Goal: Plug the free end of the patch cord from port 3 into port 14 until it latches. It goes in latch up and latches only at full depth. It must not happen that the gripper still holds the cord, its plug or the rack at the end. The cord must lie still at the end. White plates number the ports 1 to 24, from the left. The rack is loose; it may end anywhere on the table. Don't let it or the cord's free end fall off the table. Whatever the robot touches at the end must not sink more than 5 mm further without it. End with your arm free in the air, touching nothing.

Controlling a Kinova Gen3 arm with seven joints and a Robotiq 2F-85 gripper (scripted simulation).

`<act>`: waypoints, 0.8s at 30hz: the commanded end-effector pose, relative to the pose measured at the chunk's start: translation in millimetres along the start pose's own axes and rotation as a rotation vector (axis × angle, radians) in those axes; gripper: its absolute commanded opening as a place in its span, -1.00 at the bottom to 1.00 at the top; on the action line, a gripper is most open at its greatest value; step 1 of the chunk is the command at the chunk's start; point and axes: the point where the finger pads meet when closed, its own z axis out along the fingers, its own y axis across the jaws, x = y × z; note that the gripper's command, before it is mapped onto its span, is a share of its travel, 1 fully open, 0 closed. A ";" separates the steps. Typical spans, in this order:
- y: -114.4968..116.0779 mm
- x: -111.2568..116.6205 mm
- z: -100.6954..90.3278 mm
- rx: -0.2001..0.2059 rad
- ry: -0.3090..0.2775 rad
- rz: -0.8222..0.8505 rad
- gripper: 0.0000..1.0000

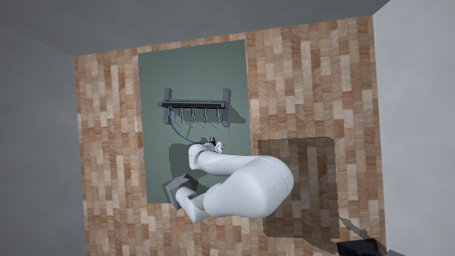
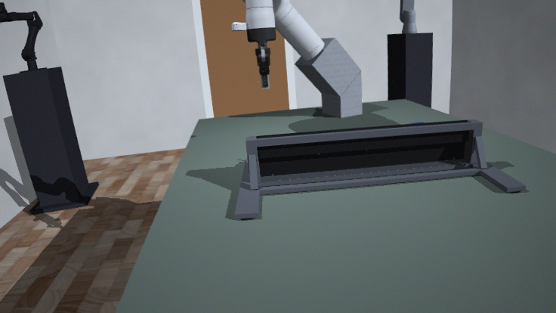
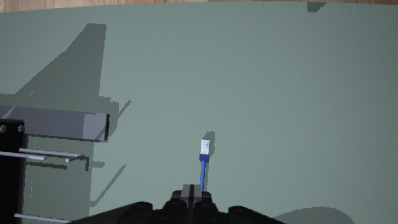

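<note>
Exterior: rack [image 2: 361, 137] on green table [image 2: 334, 249].

Long grey metal-look rack [image 1: 225, 95] [image 2: 365, 137] [image 3: 55, 122], matt, smooth. Green flat tabletop [image 1: 193, 70] [image 2: 330, 241] [image 3: 280, 75], matt, smooth. White rounded arm [image 1: 251, 187] [image 2: 299, 29], plastic-look, satin, smooth. Block-patterned floor [image 1: 305, 79] [image 2: 128, 163] [image 3: 150, 4], wood-look, w/ grain.

You're looking at what is probably a robotics lab: a second robot arm [image 2: 32, 36] stands on a dark pedestal [image 2: 42, 136] at the left, and another pedestal [image 2: 418, 69] rises far right, near a brown door [image 2: 233, 77].
</note>
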 end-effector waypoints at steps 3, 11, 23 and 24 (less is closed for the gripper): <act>-32.2 -26.0 0.0 0.049 0.035 -0.181 -1.00; -88.2 -83.5 -7.5 0.158 0.124 -0.521 -1.00; -138.4 -183.5 -28.9 0.313 0.272 -0.941 -1.00; -138.4 -183.5 -28.9 0.313 0.272 -0.941 -1.00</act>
